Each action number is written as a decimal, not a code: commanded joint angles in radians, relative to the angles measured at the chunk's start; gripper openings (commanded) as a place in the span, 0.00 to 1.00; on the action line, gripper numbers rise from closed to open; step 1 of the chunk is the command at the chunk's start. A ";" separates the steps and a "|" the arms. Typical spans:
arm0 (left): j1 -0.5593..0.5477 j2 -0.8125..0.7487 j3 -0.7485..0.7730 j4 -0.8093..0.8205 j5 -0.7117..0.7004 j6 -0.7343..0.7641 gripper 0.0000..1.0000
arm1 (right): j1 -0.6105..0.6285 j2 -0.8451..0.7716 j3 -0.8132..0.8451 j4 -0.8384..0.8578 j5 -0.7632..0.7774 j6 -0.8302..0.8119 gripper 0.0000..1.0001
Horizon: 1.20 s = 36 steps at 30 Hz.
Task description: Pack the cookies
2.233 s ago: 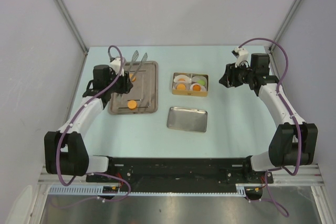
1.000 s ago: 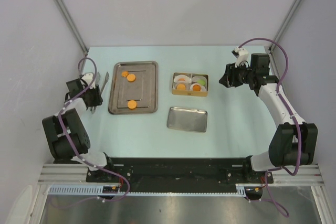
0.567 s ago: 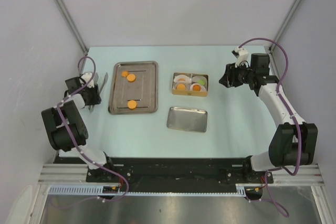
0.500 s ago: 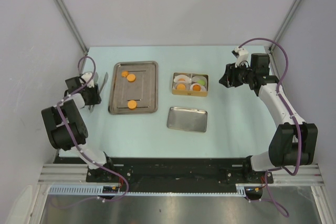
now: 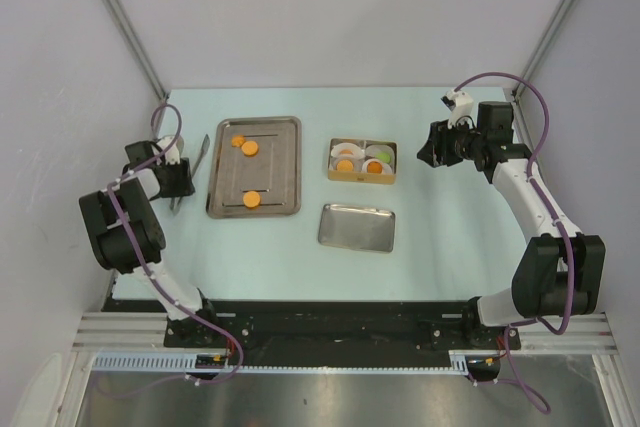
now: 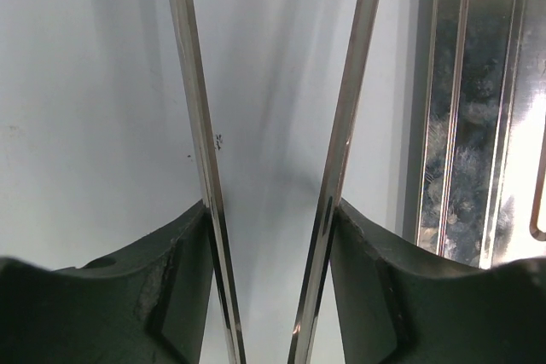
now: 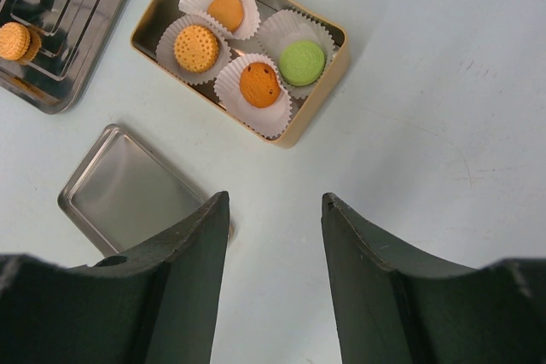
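**Left tool** is seen clamped on a pair of steel tongs. Its fingers are pressed against the outer faces of both blades. The blades are held apart w/ nothing between them.

In the top view this tool is placed at the left side of the counter, just beside the large tray. The tongs are pointed toward the far side.

**Cookies:** three orange cookies lie on the large tray. Two are set close together near its far-left corner, and one is alone by its near edge.

Four more are packed in the gold-walled box at mid-counter, each seated in a white paper liner. Three of these are orange and one is a green cookie. The green one is lodged in the compartment nearest the right arm.

A small steel tray lies empty just on the near side of the box, apart from it.

**Right tool** is held above the counter to the right of the box, and is pointed toward it. Its fingers are about half open, w/ nothing gripped and bare counter showing between them.
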 commanded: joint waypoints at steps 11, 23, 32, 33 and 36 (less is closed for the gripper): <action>0.007 0.074 0.106 -0.120 0.020 0.053 0.63 | 0.002 -0.016 0.004 0.013 -0.008 -0.022 0.52; 0.007 -0.010 0.045 -0.121 0.017 0.066 0.67 | 0.000 -0.025 0.005 0.012 -0.012 -0.022 0.52; 0.007 -0.274 -0.022 -0.101 0.026 0.053 0.70 | 0.000 -0.039 0.004 0.016 -0.014 -0.014 0.52; 0.007 -0.303 -0.024 -0.097 0.027 0.051 0.70 | 0.000 -0.043 0.004 0.018 -0.008 -0.011 0.52; 0.007 -0.409 -0.039 -0.077 0.044 0.045 0.72 | 0.000 -0.060 0.004 0.024 0.015 -0.003 0.53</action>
